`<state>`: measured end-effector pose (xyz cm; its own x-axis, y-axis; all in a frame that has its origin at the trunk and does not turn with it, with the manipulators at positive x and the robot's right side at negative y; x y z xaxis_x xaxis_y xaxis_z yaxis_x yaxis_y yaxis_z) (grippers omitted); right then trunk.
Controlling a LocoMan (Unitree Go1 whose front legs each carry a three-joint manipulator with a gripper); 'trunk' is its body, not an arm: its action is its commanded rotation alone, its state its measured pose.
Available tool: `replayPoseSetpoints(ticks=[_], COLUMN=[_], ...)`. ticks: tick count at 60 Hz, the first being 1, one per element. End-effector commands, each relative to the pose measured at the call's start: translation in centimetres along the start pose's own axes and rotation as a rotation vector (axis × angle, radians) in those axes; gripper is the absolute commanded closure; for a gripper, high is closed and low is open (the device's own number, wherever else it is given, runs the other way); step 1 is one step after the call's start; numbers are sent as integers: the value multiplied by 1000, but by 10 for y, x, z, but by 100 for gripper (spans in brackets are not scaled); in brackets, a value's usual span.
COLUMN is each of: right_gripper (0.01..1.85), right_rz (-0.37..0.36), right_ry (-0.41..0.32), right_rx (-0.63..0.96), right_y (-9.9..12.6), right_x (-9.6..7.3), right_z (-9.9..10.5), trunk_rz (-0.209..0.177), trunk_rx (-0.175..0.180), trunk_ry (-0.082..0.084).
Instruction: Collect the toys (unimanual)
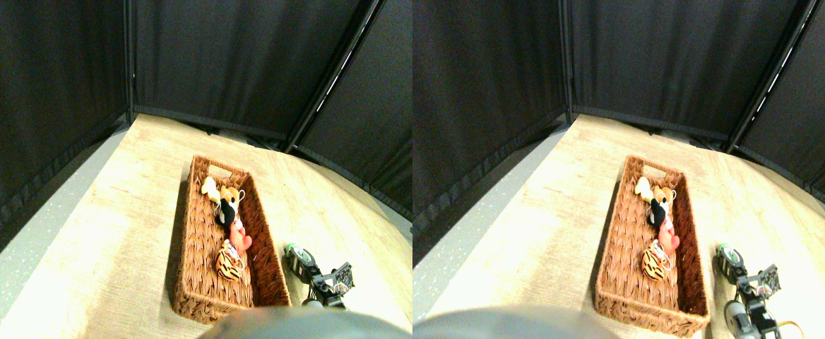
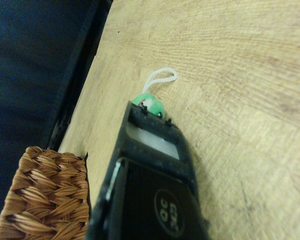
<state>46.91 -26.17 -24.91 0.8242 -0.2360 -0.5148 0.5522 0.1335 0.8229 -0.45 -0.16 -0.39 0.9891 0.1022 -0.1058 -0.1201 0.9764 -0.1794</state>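
A: Step in hand looks like the pick of the green toy (image 1: 298, 251). It lies on the wooden floor (image 1: 102, 233), just beside the long side of the wicker basket (image 1: 197, 233), outside it.

B: Others?

A: Already in the basket: tiger toy (image 1: 229, 264) nearest, red toy (image 1: 237, 236) behind it, black-and-white toy (image 1: 226, 210), then a yellow toy (image 1: 209, 186) at the far end.

B: Gripper?

A: Right gripper (image 1: 308, 260) is low at the floor, right at the green toy. In the wrist view the toy (image 2: 151, 104) peeks past the jaw tip, its white loop (image 2: 162, 77) lying flat beyond.

B: Jaws?

A: Can't tell, the gap is hidden, and whether the toy is gripped is unclear.

B: Tips?

A: I'd get the jaws around the soft body, not the loop. Lift clear of the rim before swinging over.

B: Arm pose?

A: Reaches in from lower right, stretched forward and angled down alongside the basket.
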Motion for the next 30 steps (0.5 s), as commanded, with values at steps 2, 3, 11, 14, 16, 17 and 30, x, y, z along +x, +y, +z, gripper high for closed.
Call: replayPoseSetpoints(ticks=[2,3,11,14,16,17,30], right_gripper=[171,171,169,168,167,167,172], right_rz=[67,78,117,136,152,154,262], right_ry=[-5,2,9,16,26,16,48], right_rx=[-43,-42,-57,-64,-88,-90,-109], right_y=[15,17,27,34,37,40,73], right_x=[-8,-10,-17,-22,-23,-25,-38], right_z=[4,4,7,6,6,6,1], trunk_rz=[0,-2,-12,-15,-16,-18,-11], trunk_rx=[10,12,29,41,45,47,53], trunk_ry=[21,21,13,8,7,7,-9])
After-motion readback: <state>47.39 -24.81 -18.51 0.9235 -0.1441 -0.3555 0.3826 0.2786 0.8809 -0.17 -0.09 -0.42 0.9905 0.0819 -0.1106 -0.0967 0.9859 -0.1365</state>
